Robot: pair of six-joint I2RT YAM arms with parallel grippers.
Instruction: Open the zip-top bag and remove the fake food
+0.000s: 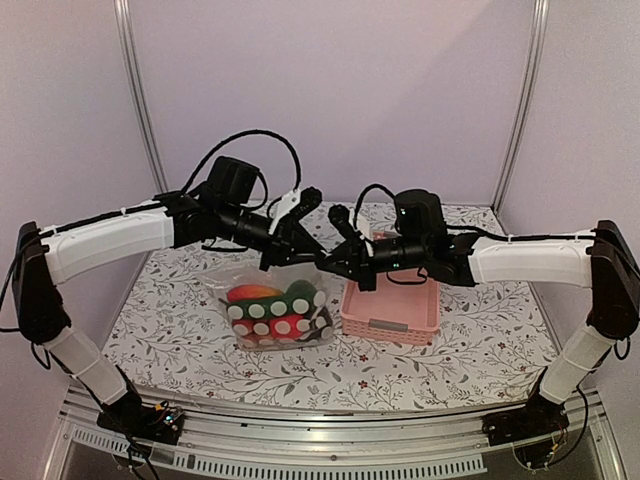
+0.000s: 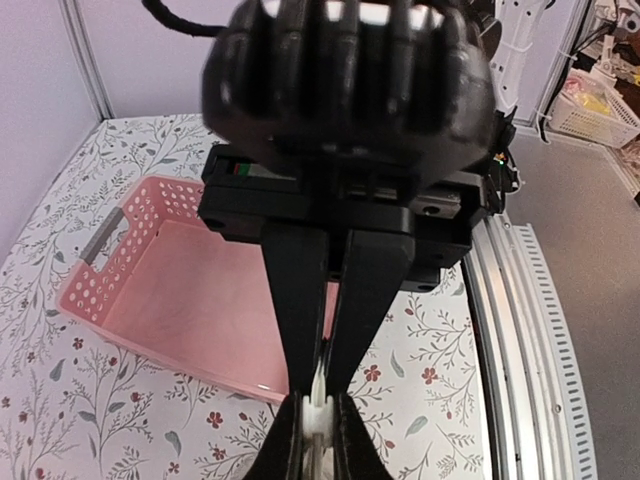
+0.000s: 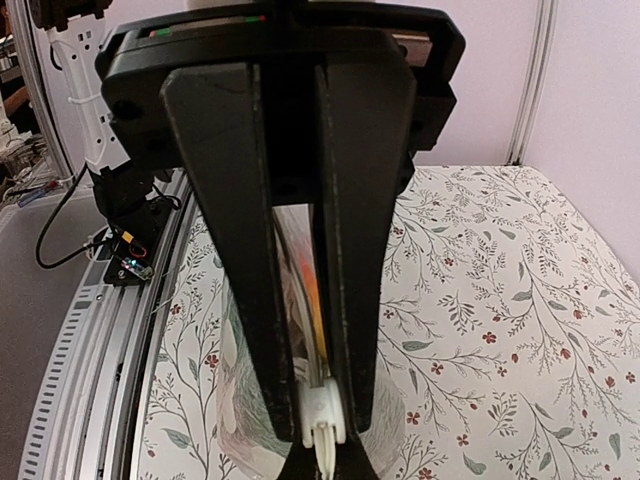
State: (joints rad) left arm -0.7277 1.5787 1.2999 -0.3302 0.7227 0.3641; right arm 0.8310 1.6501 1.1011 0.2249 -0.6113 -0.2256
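Top external: left jaws and right jaws meet above the zip-top bag [image 1: 280,325], fake food [image 1: 256,294] inside.

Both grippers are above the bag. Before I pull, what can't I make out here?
- Zip sealed or parted: in the top view, the left gripper and right gripper cover the mouth of the zip-top bag. In the wrist views, fingers hide all but a white nub.
- Fake food, which pieces: in the top view, white dots and crinkles mask them.
- Pink basket, far end: in the top view, the right arm is over it.
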